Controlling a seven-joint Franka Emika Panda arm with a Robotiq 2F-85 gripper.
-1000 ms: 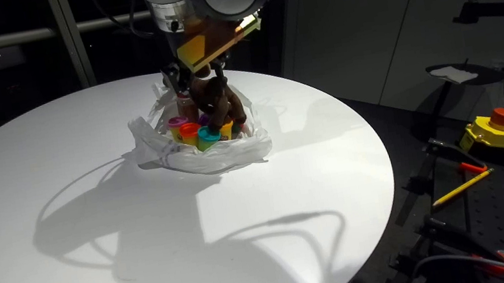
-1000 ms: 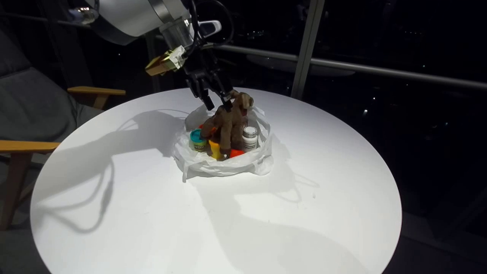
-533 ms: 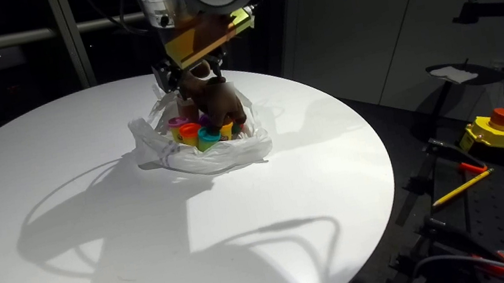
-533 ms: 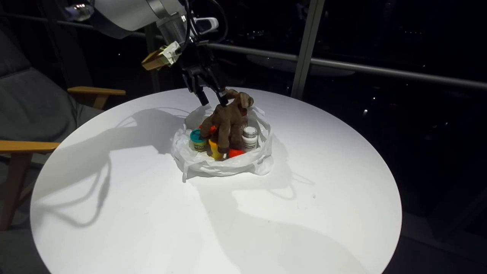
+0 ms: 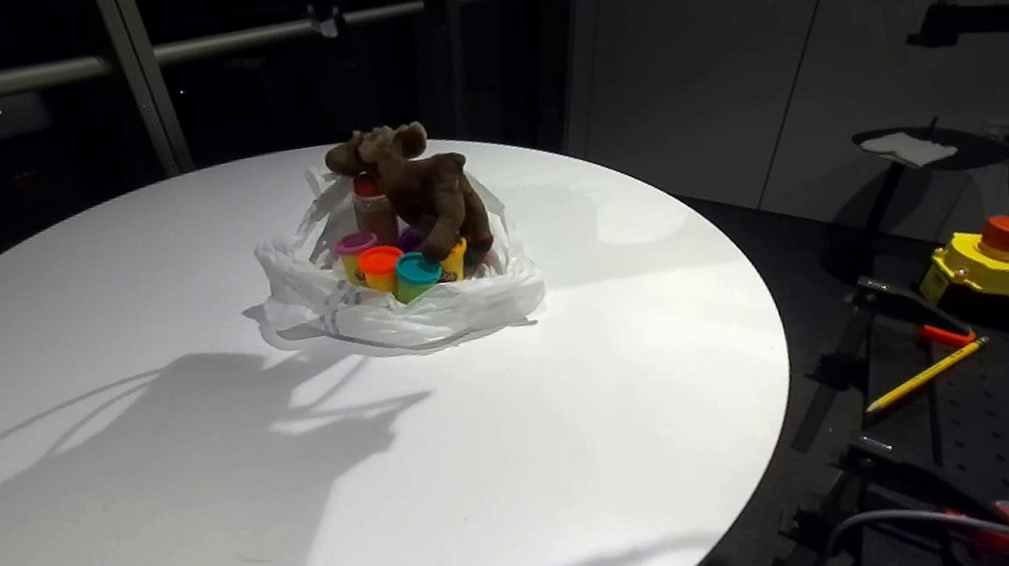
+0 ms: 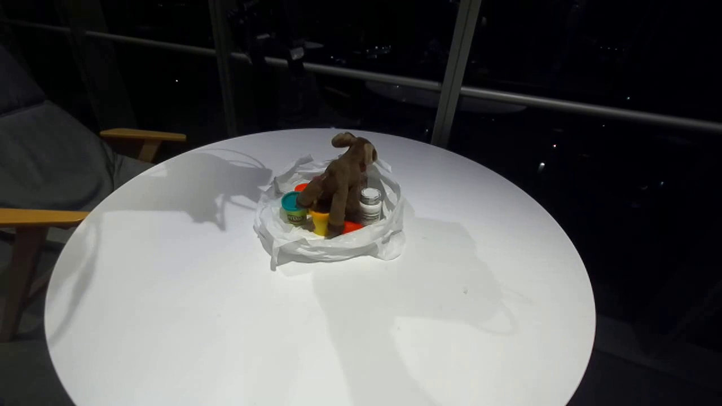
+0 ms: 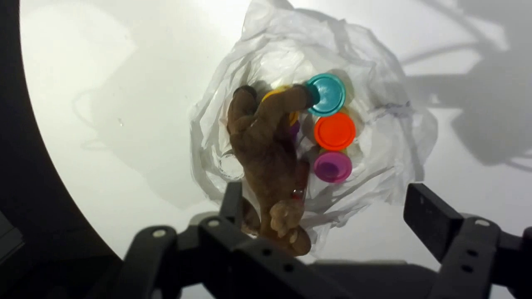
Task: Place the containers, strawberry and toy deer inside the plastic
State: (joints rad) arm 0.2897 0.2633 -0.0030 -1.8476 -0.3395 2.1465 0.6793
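Wrist view: toy deer (image 7: 268,166) is brown, dark-footed.

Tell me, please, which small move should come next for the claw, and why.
Probably a small rise, straight up: the claw is open and, in both exterior views, hangs above and apart from the toy deer, which rests among the containers inside the plastic bag. Going lower or closing might tip the toy deer or drag the plastic bag.

Bag (image 6: 330,251) crinkled, glossy plastic; toy deer (image 7: 268,162) matt plush.
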